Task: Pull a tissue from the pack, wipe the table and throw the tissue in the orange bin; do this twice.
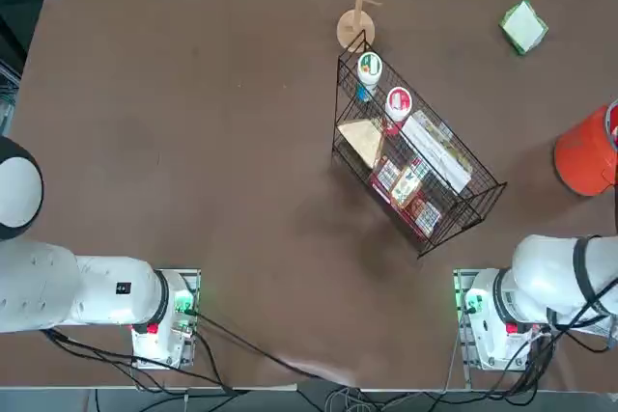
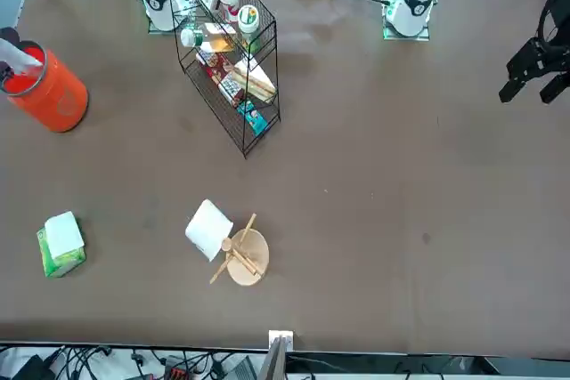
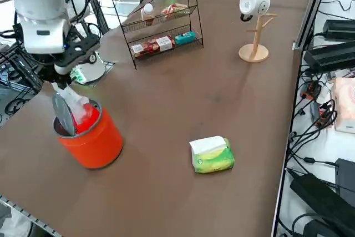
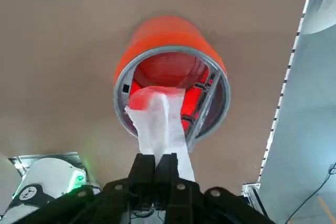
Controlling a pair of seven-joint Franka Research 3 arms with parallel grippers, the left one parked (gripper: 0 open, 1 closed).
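Note:
My right gripper (image 4: 161, 161) hangs directly over the orange bin (image 4: 170, 40), shut on a white tissue (image 4: 160, 124) whose loose end droops into the bin's mouth. In the right side view the gripper (image 3: 58, 84) holds the tissue (image 3: 75, 101) just above the bin (image 3: 89, 137), which stands near the table's (image 1: 193, 142) right edge. The yellow-green pack (image 3: 212, 155) lies on the table well beyond the bin, with white tissue showing on top. From overhead the pack (image 1: 523, 26) is at the far right corner and the bin (image 1: 584, 151) sits at the right edge.
A black wire basket (image 1: 415, 161) of groceries stands mid-table, between the arm's base and the far side. A white mug on a wooden stand (image 1: 357, 26) is at the far edge. Cables run along the table's far side.

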